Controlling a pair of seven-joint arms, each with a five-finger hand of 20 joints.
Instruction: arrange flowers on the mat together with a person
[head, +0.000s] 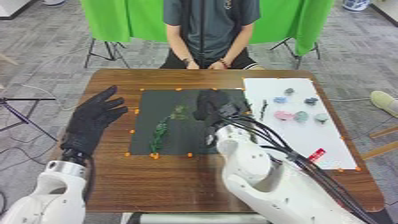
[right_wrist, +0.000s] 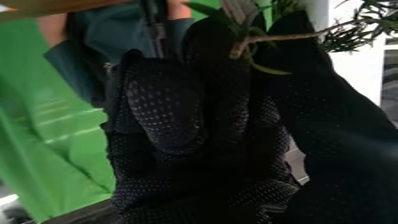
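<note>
"What's on the left?"

"The left hand (head: 93, 119), fingers loosely spread, just beside the mat (head: 191, 142). On the mat, to that hand's right, lies a dark green sprig (head: 160, 135), with paler greenery (head: 180, 111) in the other hand."

"And the person?"

"The person's hands (head: 206, 65) are together beyond the right hand (head: 210, 107), holding no flower."

"What has the right hand got?"

"A leafy twig (right_wrist: 293, 36), pinched between thumb and fingers, over the mat. The small flowers (head: 283, 115) are to its right, on a white sheet (head: 306, 135)."

"So which step?"

"Adding greenery, I'd judge; blooms seem to come later."

"Next?"

"Line the stem up with the dark green sprig, lower it, then ease the thumb off without dragging leaves."
</note>
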